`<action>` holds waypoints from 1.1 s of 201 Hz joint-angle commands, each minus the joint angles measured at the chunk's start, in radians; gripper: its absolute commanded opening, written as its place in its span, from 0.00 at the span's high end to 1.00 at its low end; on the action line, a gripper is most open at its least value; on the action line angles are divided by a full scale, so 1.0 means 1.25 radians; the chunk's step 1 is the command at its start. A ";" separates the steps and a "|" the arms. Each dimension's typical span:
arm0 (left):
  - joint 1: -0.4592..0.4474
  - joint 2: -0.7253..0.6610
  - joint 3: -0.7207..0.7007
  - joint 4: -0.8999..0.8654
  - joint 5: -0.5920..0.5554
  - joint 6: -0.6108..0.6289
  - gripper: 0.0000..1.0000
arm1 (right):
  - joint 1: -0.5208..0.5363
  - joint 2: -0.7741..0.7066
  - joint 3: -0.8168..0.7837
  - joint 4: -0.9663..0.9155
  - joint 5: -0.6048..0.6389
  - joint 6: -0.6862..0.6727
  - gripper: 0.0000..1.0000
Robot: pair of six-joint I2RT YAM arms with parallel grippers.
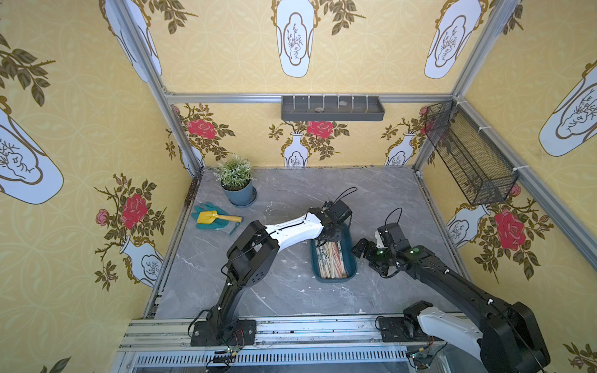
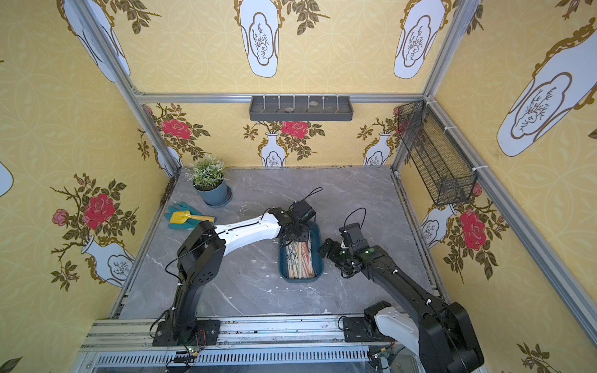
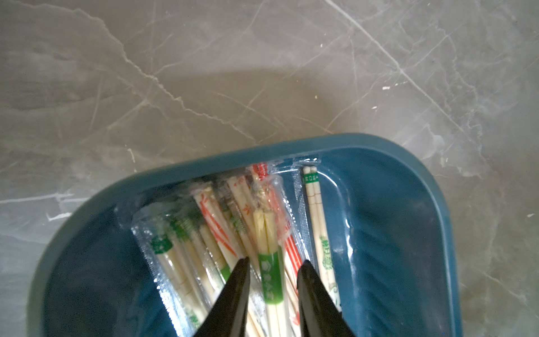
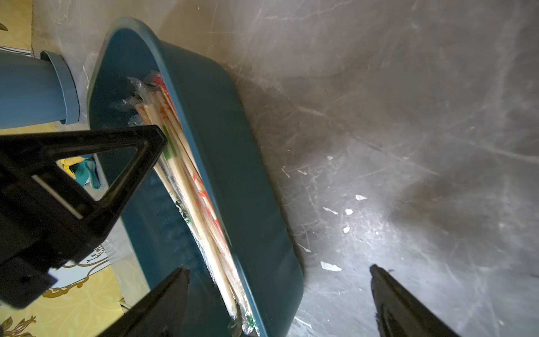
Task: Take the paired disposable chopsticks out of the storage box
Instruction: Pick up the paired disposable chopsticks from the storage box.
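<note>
Chopsticks point(image 3: 269, 277) lie lengthwise in a loose, overlapping heap inside the box point(image 3: 408, 186), which sits toward the middle of the surface point(image 1: 274, 290). Left pincer point(image 3: 274, 264) reaches down into the heap, jaws narrow, straddling one green-banded pair without visibly clamping it. This placement likely isolates a single sleeve for lifting. Right pincer point(image 4: 278, 270) stands wide and empty across the box wall on its own side, probably to steady the box. Count: one box, two pincers, at least six sleeved pairs showing. Overlap prevents an exact total.
</note>
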 commanded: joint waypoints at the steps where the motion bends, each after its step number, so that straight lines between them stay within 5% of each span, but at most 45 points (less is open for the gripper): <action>1: 0.000 0.015 0.006 -0.011 -0.012 0.010 0.68 | 0.001 0.001 0.004 0.014 0.003 -0.008 0.03; 132: 0.000 -0.004 0.014 0.000 0.006 0.031 1.00 | 0.001 0.007 0.023 -0.004 0.008 -0.011 0.03; 221: 0.012 -0.204 -0.026 -0.006 -0.033 0.084 1.00 | 0.002 0.015 0.038 -0.005 0.011 -0.010 0.03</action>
